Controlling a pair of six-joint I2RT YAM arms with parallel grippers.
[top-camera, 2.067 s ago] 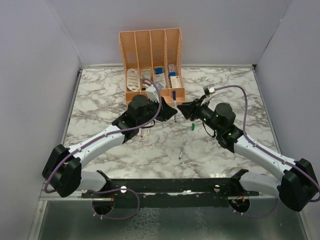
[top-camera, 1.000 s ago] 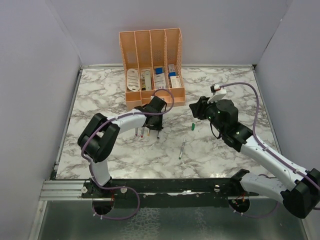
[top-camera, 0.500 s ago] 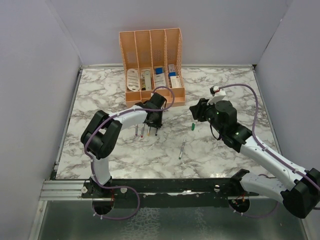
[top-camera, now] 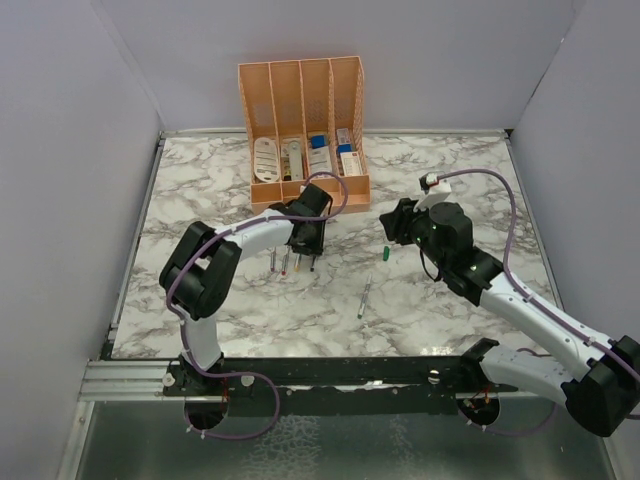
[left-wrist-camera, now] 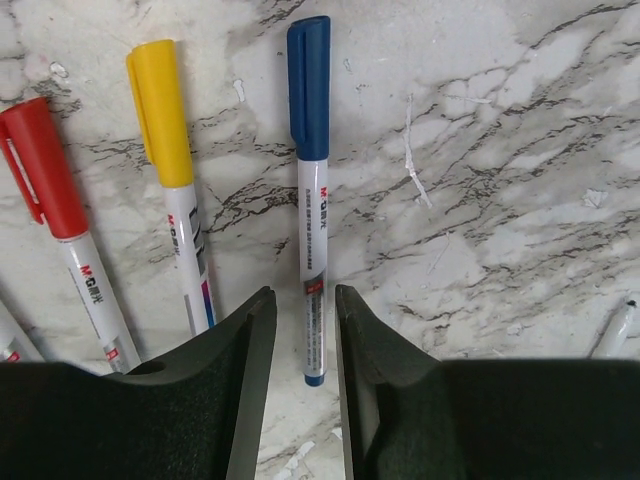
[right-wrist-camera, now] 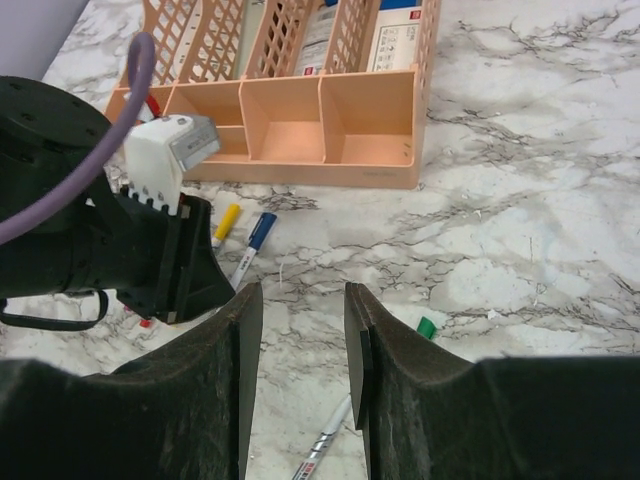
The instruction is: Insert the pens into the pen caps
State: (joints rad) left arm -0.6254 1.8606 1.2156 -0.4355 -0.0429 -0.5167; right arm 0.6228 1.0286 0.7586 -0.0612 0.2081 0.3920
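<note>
Found left gripper (left-wrist-camera: 303, 300) low over marble table (left-wrist-camera: 500, 150), jaws parted either side of blue-capped pen (left-wrist-camera: 311, 200), not pinching it; noted yellow-capped pen (left-wrist-camera: 165, 130) and red-capped pen (left-wrist-camera: 45, 180) lying just beside, all flat in front of peach organiser (top-camera: 350, 80); saw right gripper (right-wrist-camera: 300, 295) parted too, holding nothing; spotted green cap (right-wrist-camera: 427, 327) loose on the marble near uncapped pen (right-wrist-camera: 325, 440).

capped: you have red pen (left-wrist-camera: 60, 230), yellow pen (left-wrist-camera: 175, 190), blue pen (left-wrist-camera: 312, 230) flat, side by side | green cap (top-camera: 385, 253) loose — uncapped pen (top-camera: 364, 298) near it
</note>
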